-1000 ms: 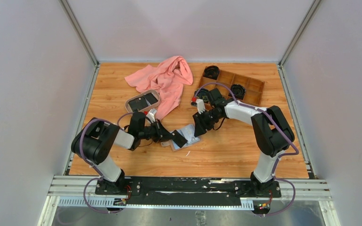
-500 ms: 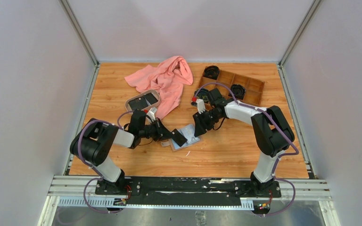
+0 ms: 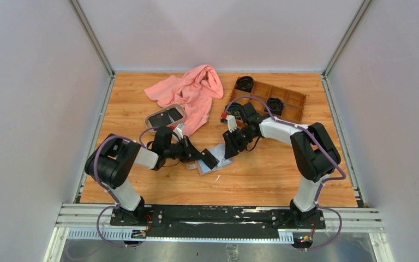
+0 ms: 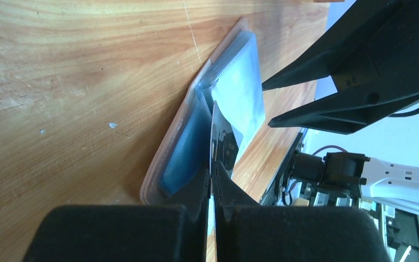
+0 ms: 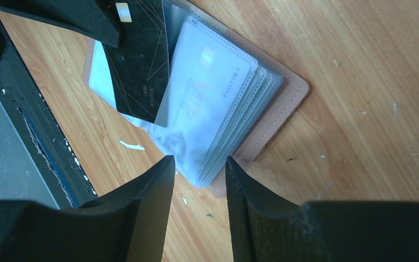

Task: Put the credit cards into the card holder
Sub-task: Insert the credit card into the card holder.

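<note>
the card holder (image 3: 216,159) lies open on the wooden table (image 3: 262,180), between my two arms. its tan cover is down and its fan of clear sleeves faces up. my left gripper (image 3: 208,159) is pressed together on a black credit card (image 4: 223,144), pinching it by one short end. from the left wrist camera i see that card edge-on, standing upright against the sleeves near the fold of the holder (image 4: 185,125).

from the right wrist camera the same black card (image 5: 142,60) lies slanted across the left side of the holder (image 5: 289,93). the left gripper (image 5: 106,24) is over its upper end. the card's lower corner looks veiled by a clear sleeve, so it may be just inside a pocket, but i can't be sure from this angle. a pale card with "vip" lettering (image 5: 207,93) sits in the top sleeve beside it.

my right gripper (image 5: 199,161) hangs over the near edge of the sleeves with its fingers spread and nothing between them. whether its tips touch the holder, i cannot tell.

farther back on the table, an oval tray (image 3: 147,121) holds more dark cards (image 3: 165,117). a pink cloth (image 3: 188,93) lies bunched just behind it, and a brown compartment box (image 3: 292,103) sits at the back right.
</note>
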Action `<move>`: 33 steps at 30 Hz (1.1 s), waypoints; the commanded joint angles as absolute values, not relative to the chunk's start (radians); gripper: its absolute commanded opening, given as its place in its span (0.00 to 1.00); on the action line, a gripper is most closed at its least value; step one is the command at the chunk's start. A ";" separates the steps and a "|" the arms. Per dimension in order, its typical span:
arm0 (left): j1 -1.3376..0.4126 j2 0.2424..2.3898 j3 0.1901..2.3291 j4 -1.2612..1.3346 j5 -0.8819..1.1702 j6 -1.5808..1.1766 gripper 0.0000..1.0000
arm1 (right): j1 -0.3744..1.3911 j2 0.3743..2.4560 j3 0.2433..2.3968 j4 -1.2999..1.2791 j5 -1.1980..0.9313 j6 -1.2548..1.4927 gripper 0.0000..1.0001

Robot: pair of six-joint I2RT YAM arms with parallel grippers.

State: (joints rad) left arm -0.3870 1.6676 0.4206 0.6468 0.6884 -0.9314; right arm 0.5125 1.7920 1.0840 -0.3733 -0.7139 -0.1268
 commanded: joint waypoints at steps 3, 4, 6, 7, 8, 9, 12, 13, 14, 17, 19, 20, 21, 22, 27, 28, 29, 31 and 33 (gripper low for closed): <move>-0.396 1.704 0.433 0.620 0.709 -0.928 0.00 | 0.529 1.807 1.112 -0.382 -0.725 -0.121 0.43; -0.397 1.710 0.436 0.621 0.717 -0.930 0.00 | 0.529 1.807 1.112 -0.382 -0.725 -0.121 0.43; -0.396 1.723 0.441 0.620 0.727 -0.935 0.00 | 0.529 1.806 1.113 -0.382 -0.726 -0.121 0.43; -0.396 1.729 0.444 0.620 0.727 -0.936 0.00 | 0.529 1.804 1.112 -0.382 -0.727 -0.121 0.43; -0.396 1.736 0.447 0.620 0.730 -0.938 0.00 | 0.528 1.802 1.112 -0.382 -0.727 -0.121 0.43; -0.396 1.744 0.450 0.620 0.734 -0.941 0.00 | 0.529 1.802 1.112 -0.382 -0.727 -0.120 0.43; -0.397 1.770 0.459 0.620 0.745 -0.954 0.00 | 0.529 1.802 1.112 -0.382 -0.727 -0.120 0.43; -0.397 1.778 0.462 0.621 0.749 -0.960 0.00 | 0.529 1.802 1.112 -0.382 -0.727 -0.120 0.43; -0.397 1.786 0.464 0.620 0.750 -0.966 0.00 | 0.530 1.802 1.112 -0.382 -0.727 -0.121 0.43; -0.397 1.808 0.475 0.620 0.758 -0.990 0.00 | 0.533 1.802 1.112 -0.382 -0.727 -0.121 0.43; -0.397 1.823 0.483 0.618 0.763 -1.003 0.00 | 0.533 1.802 1.112 -0.382 -0.727 -0.121 0.43; -0.397 1.830 0.489 0.618 0.768 -1.009 0.00 | 0.534 1.801 1.112 -0.382 -0.727 -0.121 0.43; -0.397 1.837 0.492 0.619 0.770 -1.014 0.00 | 0.534 1.801 1.112 -0.382 -0.727 -0.121 0.43; -0.397 1.842 0.495 0.618 0.773 -1.016 0.00 | 0.535 1.800 1.112 -0.382 -0.727 -0.121 0.43; -0.397 1.852 0.507 0.599 0.768 -1.032 0.00 | 0.537 1.796 1.112 -0.382 -0.729 -0.120 0.43; -0.397 1.852 0.512 0.591 0.766 -1.032 0.00 | 0.538 1.794 1.112 -0.382 -0.729 -0.120 0.43; -0.397 1.852 0.516 0.583 0.765 -1.034 0.00 | 0.538 1.791 1.112 -0.382 -0.729 -0.120 0.43; -0.397 1.856 0.522 0.569 0.761 -1.035 0.00 | 0.539 1.788 1.112 -0.381 -0.729 -0.120 0.43; -0.398 1.865 0.526 0.569 0.762 -1.044 0.00 | 0.539 1.788 1.112 -0.382 -0.729 -0.121 0.43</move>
